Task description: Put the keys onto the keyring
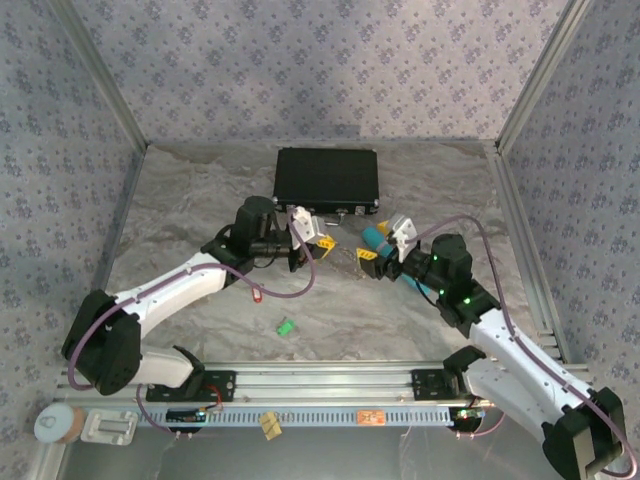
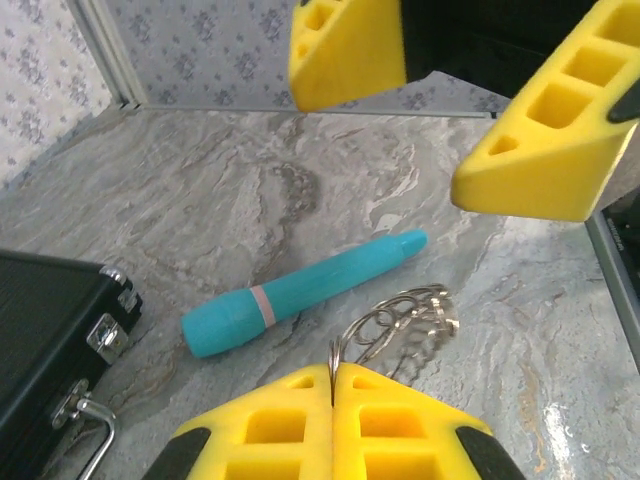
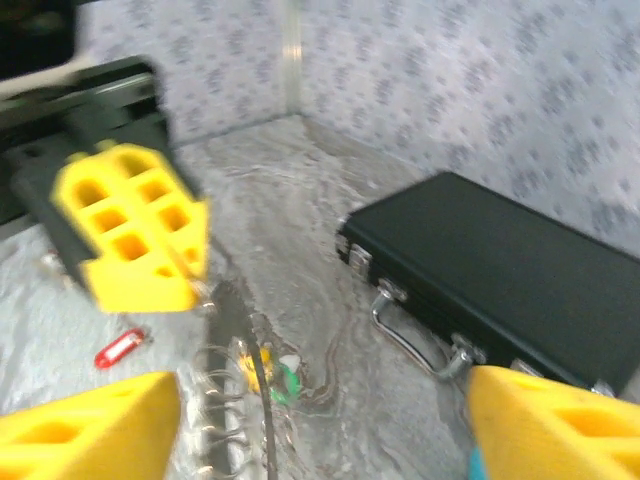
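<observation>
Left claw (image 2: 333,372) pinched tight, both yellow fingers flat together on one wire of the keyring (image 2: 400,312). Right claw (image 3: 322,408) spread wide, facing the left one across a short gap.

Count: two arms, two claws, one case, one cylinder, one ring, two keys clearly seen.

Both arms reaching in from the near corners, wrists close together over the middle of the counter (image 1: 190,200), just in front of the case. Counter surface grey, marbled.

Black case (image 1: 327,180): flat, rectangular, metal handle and latches.

Teal cylinder (image 2: 300,295): smooth, pen-like, one pale band, lying beyond the ring.

Ring: thin silvery coils, held out from the left fingertips, between the claws.

Red key (image 1: 256,293) and green key (image 1: 285,326): tiny, loose on the counter, apart from each other, near the left forearm.

Small yellow and green blurs beside the ring in the right wrist view; too soft to identify.
</observation>
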Available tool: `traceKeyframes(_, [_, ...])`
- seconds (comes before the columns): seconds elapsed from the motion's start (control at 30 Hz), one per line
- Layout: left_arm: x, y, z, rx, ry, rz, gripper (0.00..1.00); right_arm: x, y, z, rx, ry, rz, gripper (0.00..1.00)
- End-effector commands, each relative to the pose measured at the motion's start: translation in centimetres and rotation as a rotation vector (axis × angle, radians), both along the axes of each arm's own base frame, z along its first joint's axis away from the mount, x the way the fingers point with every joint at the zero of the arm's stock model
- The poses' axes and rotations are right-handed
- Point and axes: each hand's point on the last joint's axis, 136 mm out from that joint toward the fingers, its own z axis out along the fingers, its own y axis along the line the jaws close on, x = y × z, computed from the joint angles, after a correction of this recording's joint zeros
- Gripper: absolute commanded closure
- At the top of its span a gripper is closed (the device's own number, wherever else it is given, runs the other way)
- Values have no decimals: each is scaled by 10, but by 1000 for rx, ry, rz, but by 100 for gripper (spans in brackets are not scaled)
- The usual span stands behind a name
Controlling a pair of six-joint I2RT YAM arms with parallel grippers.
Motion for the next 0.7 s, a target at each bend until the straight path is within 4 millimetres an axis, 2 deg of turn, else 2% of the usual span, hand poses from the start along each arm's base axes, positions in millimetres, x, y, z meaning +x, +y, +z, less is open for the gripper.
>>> traceKeyframes(0.0, [-16,-2,24,-83,-90,-116,100,-19,14,0,-108,-124,155,36])
traceKeyframes(0.07, [-18,-2,23,-82,-88,-128,100,-22,20,-2,-127,-106,200,49])
traceKeyframes(0.17, [-22,-2,22,-86,-87,-157,100,-21,26,-5,-138,-85,233,61])
traceKeyframes(0.3, [-30,-1,21,-93,-98,-199,100,-21,31,-4,-142,-87,265,62])
traceKeyframes(0.67, [-36,-2,22,-109,-103,-232,100,-29,46,-9,-138,-41,377,67])
